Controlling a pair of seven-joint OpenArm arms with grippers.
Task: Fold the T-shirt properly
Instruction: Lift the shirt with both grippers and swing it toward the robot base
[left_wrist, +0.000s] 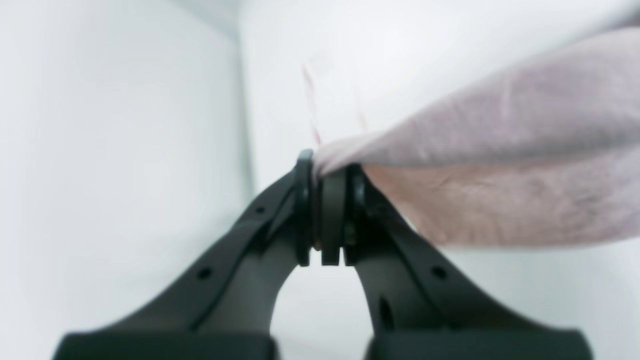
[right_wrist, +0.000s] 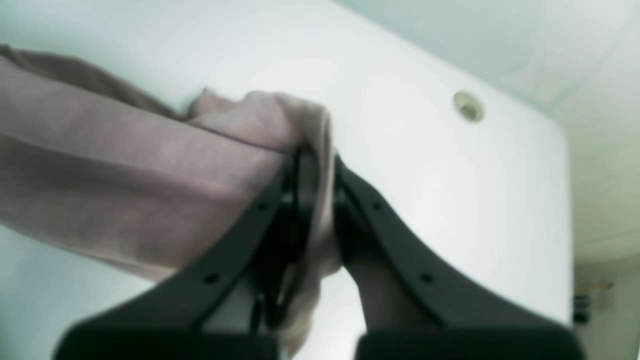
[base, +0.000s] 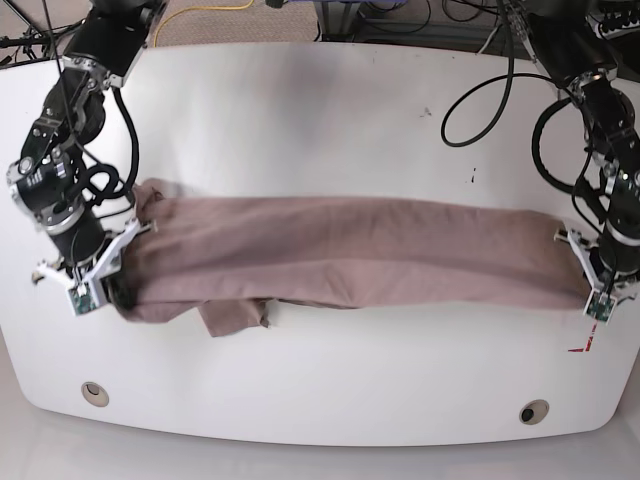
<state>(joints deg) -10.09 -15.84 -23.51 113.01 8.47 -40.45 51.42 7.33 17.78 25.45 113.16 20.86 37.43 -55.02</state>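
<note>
- Going L to R across my base cam. Far left is the right gripper (base: 100, 283), sitting close to the table's (base: 330, 90) left edge, not much white between it and the rim there.
- On my right wrist cam that gripper (right_wrist: 317, 165) is clamped tight on a bunched wad of the T-shirt (right_wrist: 125, 185), cloth squeezed between the pads and a bit spilling out below. Blurry pic tbh, but the pinch is clear.
- The T-shirt (base: 340, 252) is folded into a long band running side to side across the middle of the table, pulled between both arms. Top edge looks fairly straight, bottom edge is messier.
- Lower left there's a flap (base: 235, 315) hanging out under the band, prob a sleeve, can't say for sure.
- Room: lots of bare white above the band toward the far edge, and a decent strip below it toward the near edge. Two round holes (base: 95, 392) sit in the near corners, well clear of the cloth.
- Far right: left gripper (base: 590, 270) at the other end of the band, near the table's right edge. A small red mark (base: 582, 345) sits on the table just below it.
- Left wrist cam: left gripper (left_wrist: 325, 172) closed on a thin corner of the T-shirt (left_wrist: 500, 170), the rest trailing off to the right. White surface past the tips, nothing in the way afaict.
</note>
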